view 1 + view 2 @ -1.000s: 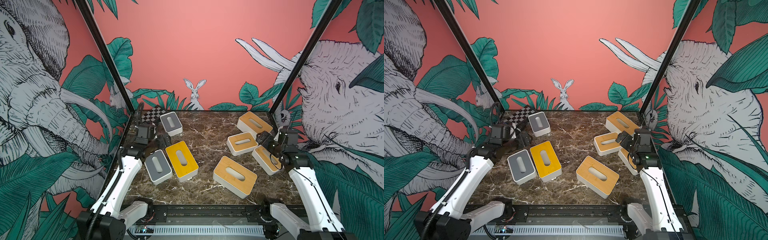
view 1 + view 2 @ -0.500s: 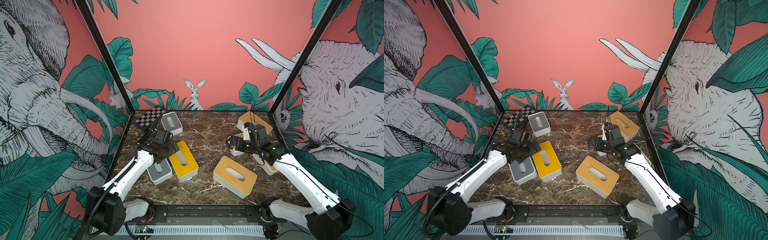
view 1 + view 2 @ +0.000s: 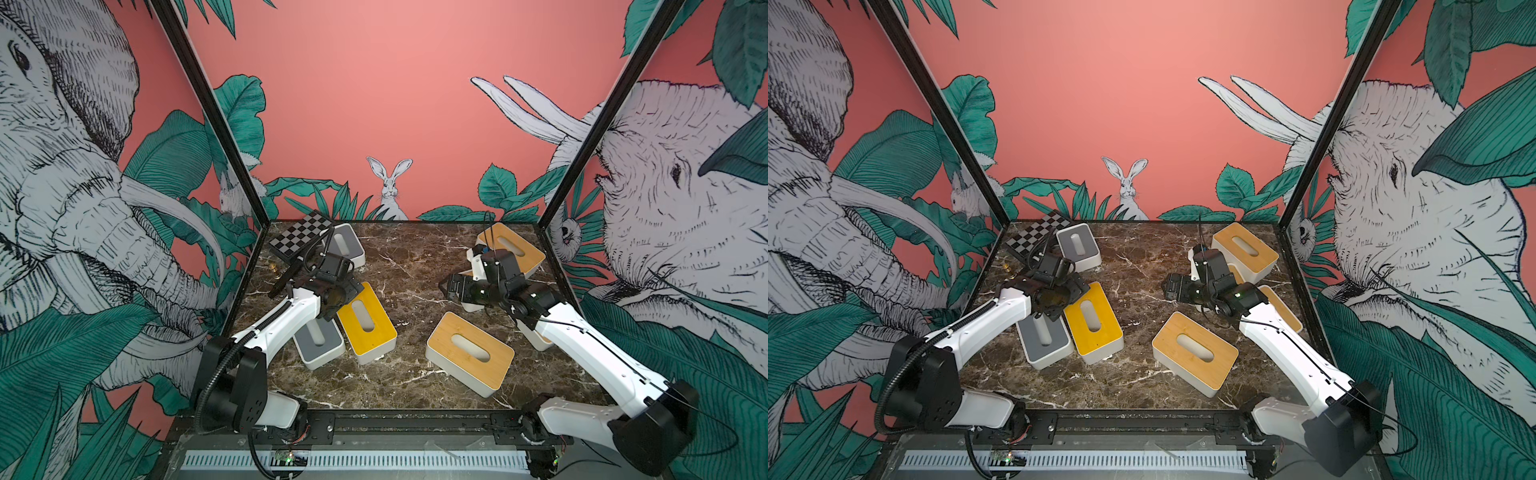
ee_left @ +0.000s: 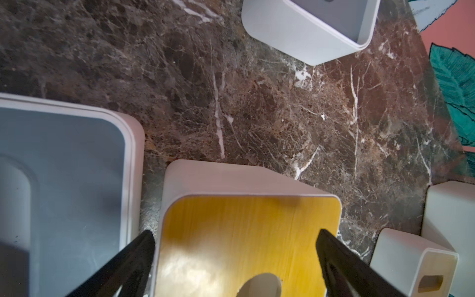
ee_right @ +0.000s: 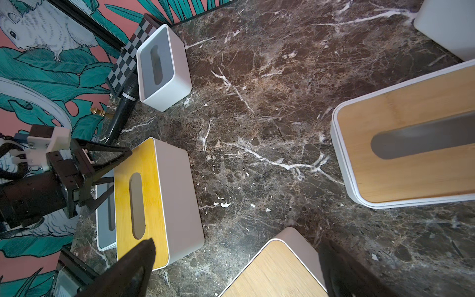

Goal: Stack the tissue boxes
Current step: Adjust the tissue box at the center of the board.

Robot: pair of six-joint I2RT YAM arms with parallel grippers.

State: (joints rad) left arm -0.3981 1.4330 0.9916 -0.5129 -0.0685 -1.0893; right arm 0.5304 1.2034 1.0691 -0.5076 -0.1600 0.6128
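A yellow-lidded tissue box (image 3: pixel 376 332) lies left of centre, with a grey-lidded one (image 3: pixel 322 353) tight against its left side. My left gripper (image 4: pixel 235 239) hangs open just over the yellow lid's far end, its fingers level with the two long edges. Another grey-lidded box (image 3: pixel 351 249) stands at the back left. One bamboo-lidded box (image 3: pixel 494 361) lies front centre and one (image 3: pixel 523 253) at the back right; others are partly hidden under my right arm. My right gripper (image 5: pixel 235 253) is open and empty above the marble, near the front bamboo box's corner (image 5: pixel 277 267).
A checkerboard case (image 3: pixel 297 239) leans in the back-left corner. Beside it lie a black cylinder (image 5: pixel 123 108) and a small brass piece (image 5: pixel 97 111). Black frame posts and patterned walls close in the marble table (image 3: pixel 411 266) on three sides.
Both arms were already reaching out over the table. The left gripper came over the yellow box. The right gripper swung left toward the table's middle.
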